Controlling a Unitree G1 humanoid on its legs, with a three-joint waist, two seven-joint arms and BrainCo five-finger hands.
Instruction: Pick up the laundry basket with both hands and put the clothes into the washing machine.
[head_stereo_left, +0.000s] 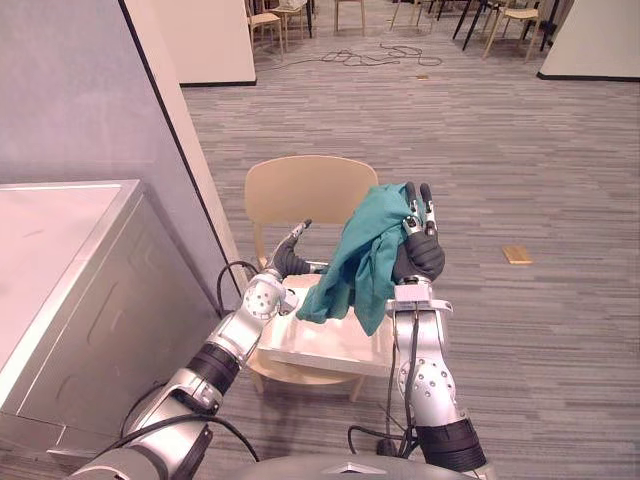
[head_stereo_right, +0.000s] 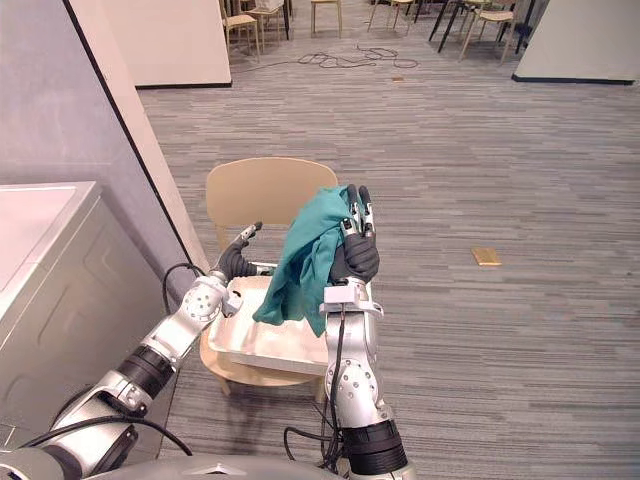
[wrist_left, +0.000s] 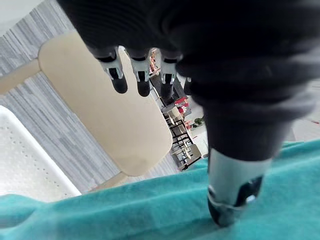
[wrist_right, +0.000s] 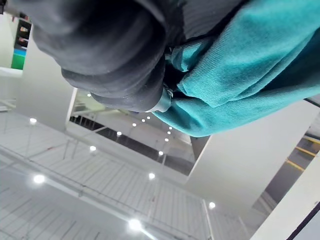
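- Both arms reach forward over a white laundry basket (head_stereo_left: 330, 345) that sits on the seat of a beige chair (head_stereo_left: 300, 190).
- Right hand (head_stereo_left: 422, 255) is raised above the basket's right side, forearm upright, two fingers (head_stereo_left: 416, 205) pointing straight up.
- A teal garment (head_stereo_left: 360, 260) is bunched in that hand's grasp against the palm. It drapes to the left, its lower end hanging over the basket.
- Left hand (head_stereo_left: 288, 258) hovers at the basket's far left corner, arm stretched forward. Its fingers (wrist_left: 119, 80) are straight in a row, thumb (wrist_left: 232, 190) apart, gripping nothing.
- A washing machine (head_stereo_left: 90, 290) stands to the left.
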